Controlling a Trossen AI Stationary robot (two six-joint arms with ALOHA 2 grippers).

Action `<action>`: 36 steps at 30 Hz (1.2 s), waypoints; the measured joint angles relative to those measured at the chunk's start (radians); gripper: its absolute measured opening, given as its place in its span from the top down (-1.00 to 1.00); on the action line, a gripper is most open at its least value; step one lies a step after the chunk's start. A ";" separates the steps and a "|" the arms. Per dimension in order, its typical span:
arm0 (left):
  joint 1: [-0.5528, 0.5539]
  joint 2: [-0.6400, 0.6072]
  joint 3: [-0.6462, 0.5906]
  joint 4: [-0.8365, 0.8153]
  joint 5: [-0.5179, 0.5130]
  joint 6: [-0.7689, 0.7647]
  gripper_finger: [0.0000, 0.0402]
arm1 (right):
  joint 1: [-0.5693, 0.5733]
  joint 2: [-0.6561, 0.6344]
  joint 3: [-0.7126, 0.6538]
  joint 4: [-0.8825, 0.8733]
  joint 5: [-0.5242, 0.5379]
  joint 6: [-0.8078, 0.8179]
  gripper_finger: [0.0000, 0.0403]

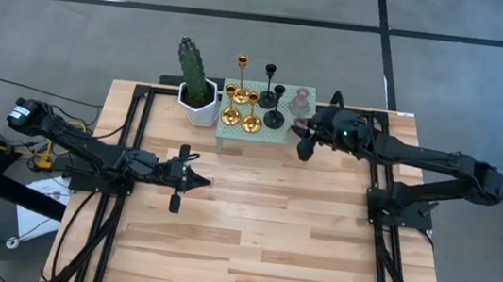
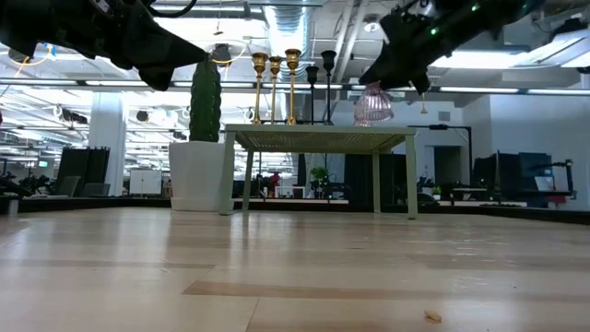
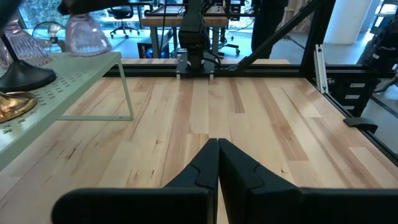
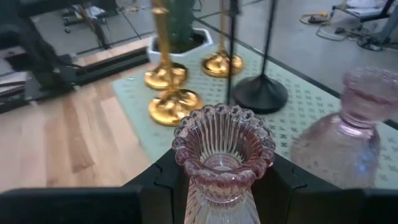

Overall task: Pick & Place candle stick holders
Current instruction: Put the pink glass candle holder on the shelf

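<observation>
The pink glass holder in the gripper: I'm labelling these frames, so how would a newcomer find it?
Find the small green stand at the table's far edge. At its right end, the right gripper is shut on a ribbed pink glass holder. Its pink twin stands free beside it.

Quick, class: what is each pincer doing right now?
Left pincer: closed, holding nothing.
Right pincer: closed on a pink glass candle stick holder.
</observation>
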 joint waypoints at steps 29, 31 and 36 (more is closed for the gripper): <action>0.000 0.000 0.000 0.000 0.000 0.000 0.96 | -0.115 0.079 0.000 0.031 -0.030 0.001 -0.18; 0.000 0.000 0.000 0.000 0.000 0.000 0.96 | -0.115 0.079 0.000 0.031 -0.030 0.001 -0.24; 0.000 0.000 0.000 0.000 0.000 0.000 0.96 | -0.114 0.060 0.000 0.023 -0.087 0.000 -0.28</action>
